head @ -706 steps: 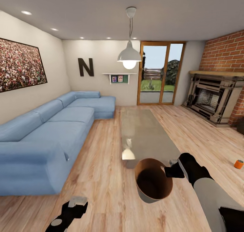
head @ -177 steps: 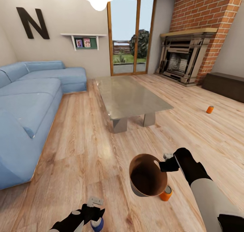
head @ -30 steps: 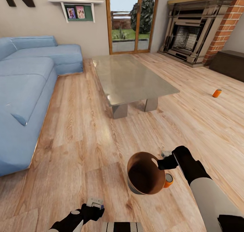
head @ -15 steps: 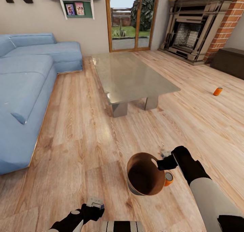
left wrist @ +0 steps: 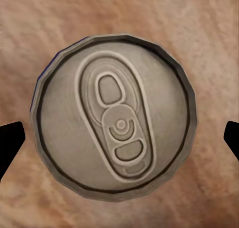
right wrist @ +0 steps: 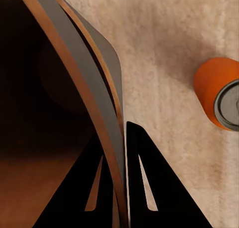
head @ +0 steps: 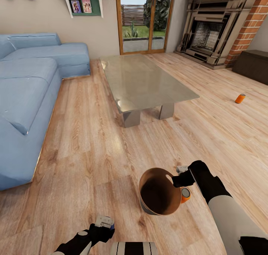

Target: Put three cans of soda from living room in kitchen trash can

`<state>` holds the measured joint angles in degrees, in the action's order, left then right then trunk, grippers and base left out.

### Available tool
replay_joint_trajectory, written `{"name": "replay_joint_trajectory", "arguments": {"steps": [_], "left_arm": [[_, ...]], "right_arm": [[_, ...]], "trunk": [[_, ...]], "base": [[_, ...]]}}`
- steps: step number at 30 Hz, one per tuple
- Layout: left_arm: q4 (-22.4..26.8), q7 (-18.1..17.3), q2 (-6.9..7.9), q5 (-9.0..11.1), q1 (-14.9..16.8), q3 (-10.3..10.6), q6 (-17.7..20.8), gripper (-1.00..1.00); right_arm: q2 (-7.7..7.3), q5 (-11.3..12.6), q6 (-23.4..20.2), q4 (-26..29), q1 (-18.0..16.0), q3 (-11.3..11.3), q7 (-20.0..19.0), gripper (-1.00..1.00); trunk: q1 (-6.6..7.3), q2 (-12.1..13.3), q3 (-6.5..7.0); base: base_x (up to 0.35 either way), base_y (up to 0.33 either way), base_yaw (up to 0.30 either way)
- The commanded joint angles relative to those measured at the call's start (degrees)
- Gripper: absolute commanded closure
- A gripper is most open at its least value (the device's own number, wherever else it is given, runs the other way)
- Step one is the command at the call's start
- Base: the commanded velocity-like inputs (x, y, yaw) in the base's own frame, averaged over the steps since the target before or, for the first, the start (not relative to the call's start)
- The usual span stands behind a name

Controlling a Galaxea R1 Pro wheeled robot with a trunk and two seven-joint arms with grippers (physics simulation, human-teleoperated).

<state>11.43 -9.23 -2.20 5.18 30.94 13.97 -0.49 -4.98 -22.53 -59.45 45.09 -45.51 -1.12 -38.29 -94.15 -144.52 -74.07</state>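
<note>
Now: right gripper (head: 181, 177) pinching bin (head: 158, 191) rim | can (head: 185, 194) beside | left gripper (left wrist: 119, 138) spread above can (left wrist: 113, 115)

Open plank floor (head: 93, 143) between sofa (head: 26, 98) at left and glass table (head: 145, 83) at centre-far; wide free lane there. Right of table floor bare out to far can (head: 240, 98). Near can (head: 184, 194) lies just right of trash can (head: 158, 191), tight gap, right gripper (head: 175, 179) clamped on rim above it. Left gripper (left wrist: 119, 138) fingertips stand clear either side of can top (left wrist: 114, 120)
</note>
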Motion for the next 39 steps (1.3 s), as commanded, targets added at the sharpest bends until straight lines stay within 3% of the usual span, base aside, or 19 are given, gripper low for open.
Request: {"name": "replay_joint_trajectory", "arguments": {"steps": [1,11,12,28,39], "left_arm": [[0.00,0.00,0.00,0.00,0.00,0.00,-0.01,-1.00],[0.04,0.02,0.03,0.00,0.00,-0.07,-0.21,-1.00],[0.06,0.04,0.05,0.00,0.00,-0.08,-0.24,1.00],[0.09,0.08,0.02,0.00,0.00,-0.41,-0.21,1.00],[0.00,-0.01,0.02,0.03,0.00,-0.44,0.47,1.00]], "right_arm": [[0.00,1.70,-0.55,0.00,-0.01,-0.05,-0.38,1.00],[0.01,1.70,-0.55,0.00,-0.01,-0.03,-0.38,1.00],[0.00,1.70,-0.55,0.00,-0.01,-0.03,-0.38,1.00],[0.06,1.70,-0.55,0.00,-0.01,-0.03,-0.38,1.00],[0.06,1.70,-0.55,0.00,-0.01,0.06,-0.38,1.00]], "trunk": [[0.00,0.00,0.00],[0.00,0.00,0.00],[0.00,0.00,0.00],[0.00,0.00,0.00],[0.29,0.14,2.44]], "base": [[0.000,0.000,0.000],[0.000,0.000,0.000],[0.000,0.000,0.000],[0.000,0.000,0.000],[0.000,0.000,0.000]]}}
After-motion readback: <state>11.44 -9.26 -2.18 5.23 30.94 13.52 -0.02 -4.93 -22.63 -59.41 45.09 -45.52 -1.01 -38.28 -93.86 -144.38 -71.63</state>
